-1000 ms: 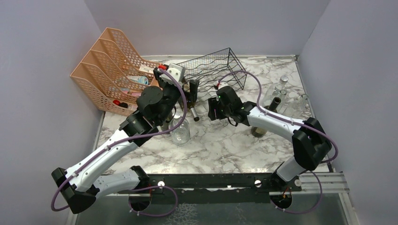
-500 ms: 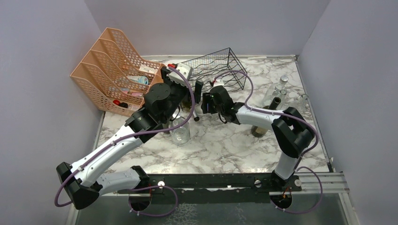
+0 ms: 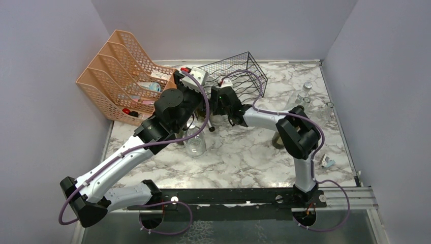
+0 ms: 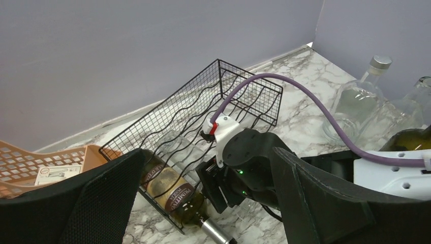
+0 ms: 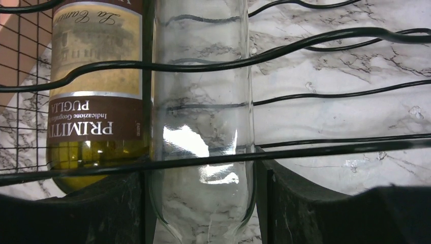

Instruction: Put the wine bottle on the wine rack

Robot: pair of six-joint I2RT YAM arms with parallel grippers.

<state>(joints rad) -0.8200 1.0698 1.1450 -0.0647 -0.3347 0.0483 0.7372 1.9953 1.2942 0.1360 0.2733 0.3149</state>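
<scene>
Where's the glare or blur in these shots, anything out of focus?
Right wrist view: white glare on the clear glass bottle; black fingers of the right hand soft along the bottom. Left wrist view: black fingers of the left hand loom blurred, black wire rack sharp. Top view: even light, soft shadows.

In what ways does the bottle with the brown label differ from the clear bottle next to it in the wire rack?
The labelled bottle has yellow-green glass and a cream and brown label; the clear bottle is colourless and bare. The clear bottle sits between the fingers of the right tool; the labelled bottle lies just outside them. Both lie side by side in the black wine rack.
</scene>
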